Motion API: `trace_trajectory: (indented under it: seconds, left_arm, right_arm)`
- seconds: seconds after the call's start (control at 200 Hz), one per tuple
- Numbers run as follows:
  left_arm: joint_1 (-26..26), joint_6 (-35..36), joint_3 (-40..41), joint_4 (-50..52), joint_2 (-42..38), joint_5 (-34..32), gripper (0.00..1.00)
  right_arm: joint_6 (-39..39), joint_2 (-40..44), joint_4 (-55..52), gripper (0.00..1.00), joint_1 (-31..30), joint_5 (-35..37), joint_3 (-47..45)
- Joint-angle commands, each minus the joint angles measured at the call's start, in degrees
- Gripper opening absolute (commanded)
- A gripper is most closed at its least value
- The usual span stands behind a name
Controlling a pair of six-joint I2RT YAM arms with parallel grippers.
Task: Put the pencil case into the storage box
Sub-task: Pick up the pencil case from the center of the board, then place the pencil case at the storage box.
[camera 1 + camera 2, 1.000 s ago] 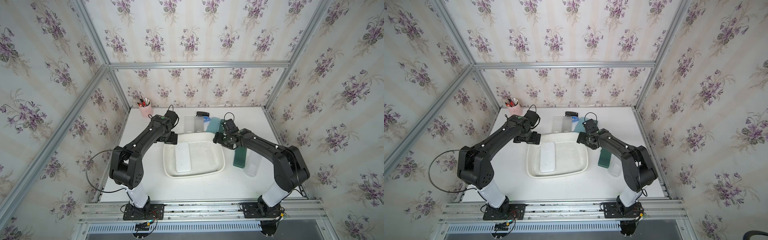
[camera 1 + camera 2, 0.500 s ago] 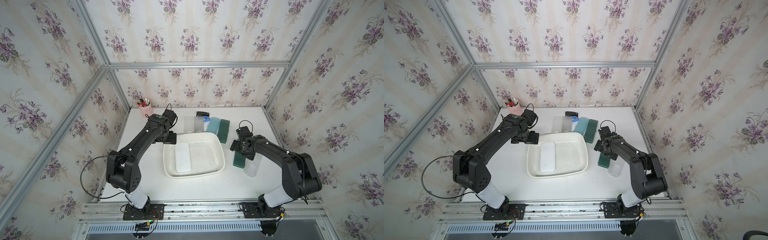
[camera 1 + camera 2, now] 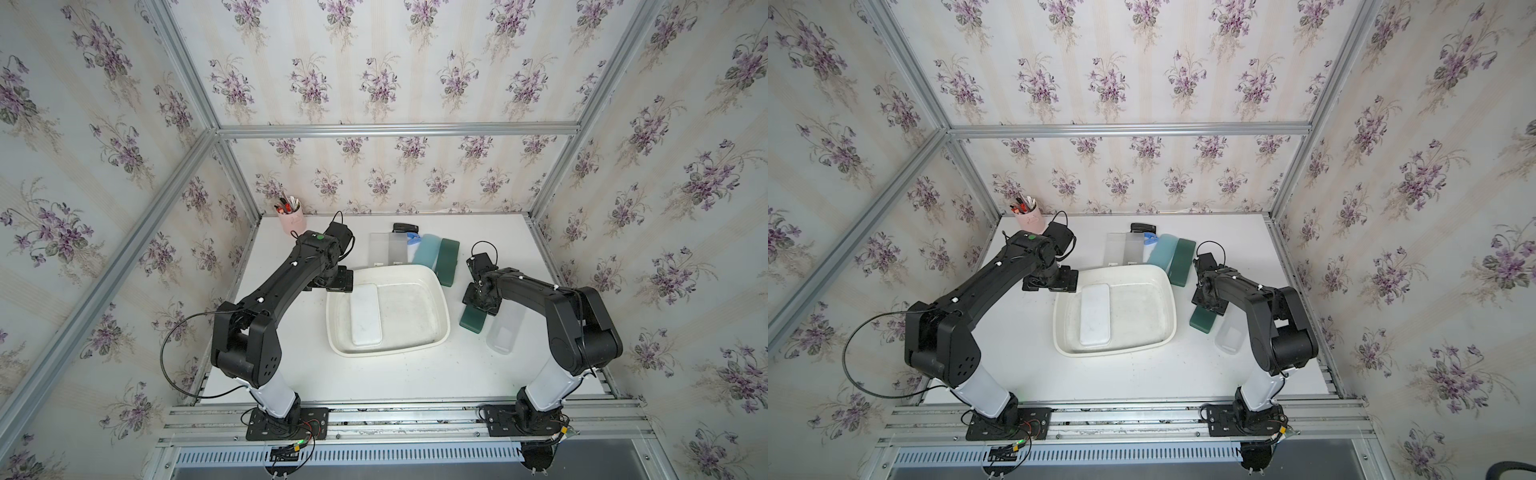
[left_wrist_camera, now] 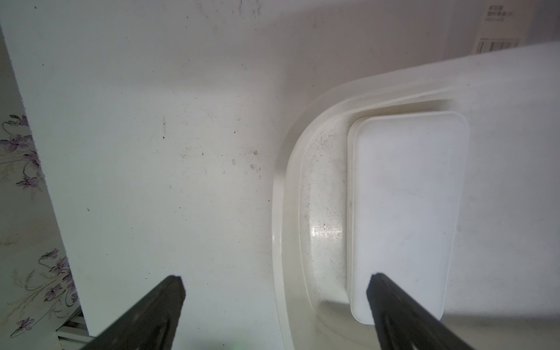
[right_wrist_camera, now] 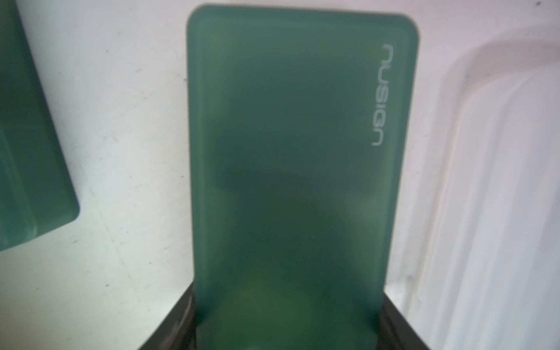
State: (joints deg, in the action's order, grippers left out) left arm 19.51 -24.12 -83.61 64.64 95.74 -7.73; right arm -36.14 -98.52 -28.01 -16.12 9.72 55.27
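Observation:
The storage box (image 3: 390, 353) (image 3: 1113, 353) is a shallow white tub in the middle of the table. A white pencil case (image 3: 365, 316) (image 4: 406, 212) lies along its left side. To the right of the tub, a dark green pencil case (image 3: 472, 322) (image 3: 1203, 322) (image 5: 297, 151) lies on the table. My right gripper (image 3: 482, 301) (image 5: 288, 297) is low over its middle, with both jaws pressed against its long sides. My left gripper (image 3: 332, 279) (image 4: 275, 280) hangs open above the tub's far left corner and holds nothing.
A clear pencil case (image 3: 505, 328) lies right beside the gripped green one. Along the back stand two clear cases (image 3: 388, 249), a pale teal case (image 3: 426, 249), another dark green case (image 3: 448, 262), a black stapler (image 3: 405, 227) and a pink pen cup (image 3: 292, 220).
My right arm swung from the tub's far right corner out to the green pencil case and lowered onto it. Its jaws opened wide, then closed on the case. The left arm barely moved.

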Motion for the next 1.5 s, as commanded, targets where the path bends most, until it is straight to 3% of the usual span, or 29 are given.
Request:
trace_trajectory:
  seconds: [0.0, 0.28, 0.415, 0.599, 0.744, 0.924, 1.309, 1.494]
  left_arm:
    - [-0.06, 0.75, 0.5, -0.39, -0.87, -0.27, 1.0]
    - [-0.17, 1.51, 0.93, -0.41, -2.0, -0.89, 1.0]
    - [-0.26, 0.71, 1.17, -0.29, -2.36, -0.46, 1.0]
    - [-0.5, -0.25, 1.66, -0.26, -2.23, 0.69, 1.0]
    - [-0.52, -0.42, 2.82, -0.29, -3.13, 0.52, 1.0]
    - [-0.83, -0.4, 4.89, -0.45, -4.12, 0.34, 1.0]
    - [-1.74, -0.67, 6.09, 0.04, -6.15, 1.22, 1.0]
    - [-3.45, -2.52, 7.91, 1.25, -8.79, 4.29, 1.0]
  right_arm:
    - [1.51, -0.09, 0.81, 0.45, 0.04, -0.86, 0.72]
    - [1.61, 10.96, -7.93, 0.43, -1.9, -4.84, 9.98]
    - [2.91, 12.17, -12.4, 0.42, -8.01, -8.49, 17.22]
    - [3.22, 4.79, -14.03, 0.42, -20.95, -9.97, 24.38]
    - [1.93, -1.32, -10.26, 0.42, -26.71, -10.87, 25.15]
    - [0.19, -7.48, -6.95, 0.42, -28.99, -11.56, 26.0]
    - [6.0, -20.66, -7.17, 0.43, -31.67, -10.68, 33.18]
    - [7.3, -23.55, -6.01, 0.52, -32.89, -12.02, 35.75]
